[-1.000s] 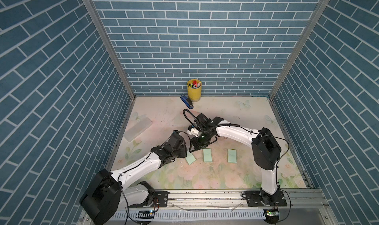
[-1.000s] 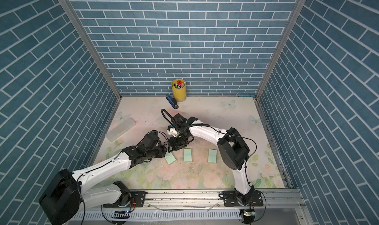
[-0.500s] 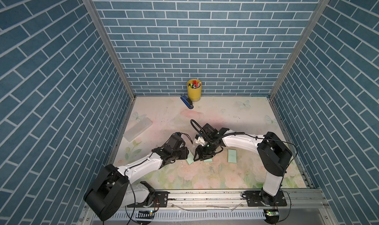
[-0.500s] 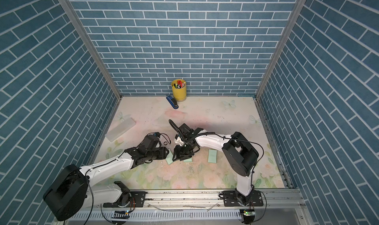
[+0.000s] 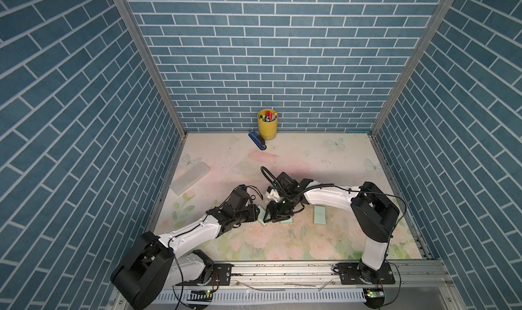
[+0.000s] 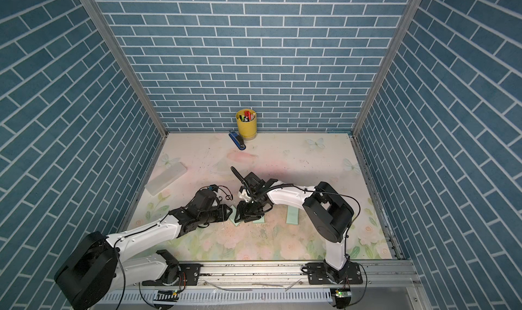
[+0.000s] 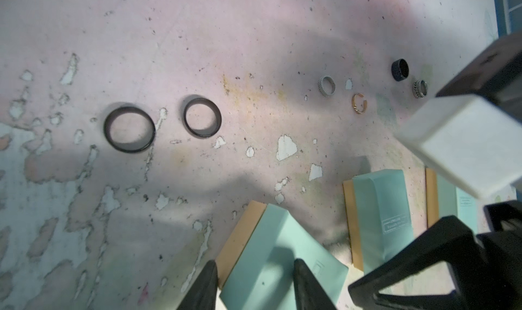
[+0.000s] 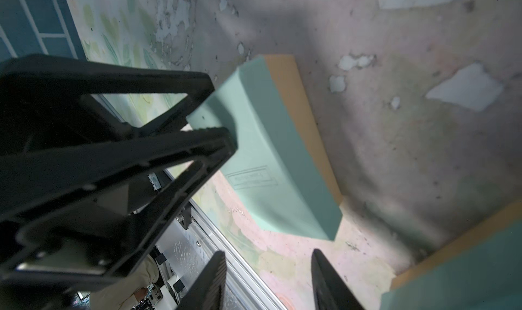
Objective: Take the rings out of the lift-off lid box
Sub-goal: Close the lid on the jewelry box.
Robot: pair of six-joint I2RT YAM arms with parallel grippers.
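Since a second ago the right arm has swung down-frame. The right hand [image 8: 268, 277] is now low between the leftmost box [image 5: 264, 222] and the middle box [image 5: 286, 220], both mint-green. Its fingers are spread, with bare bench [image 5: 296, 159] showing between them. The left arm lies flatter. The left hand [image 7: 255, 280] straddles the leftmost box's end; clamped or just short of it, cannot tell. The third box [image 5: 319, 214] sits apart, to the right. Six rings [image 7: 202, 135] lie loose on the bench, clear of all box edges. The hands crowd the lower centre. There is open bench above, up to the yellow cup [image 5: 267, 123] and stapler [image 5: 257, 139] at the back wall. A pale block [image 5: 189, 178] lies by the left edge.
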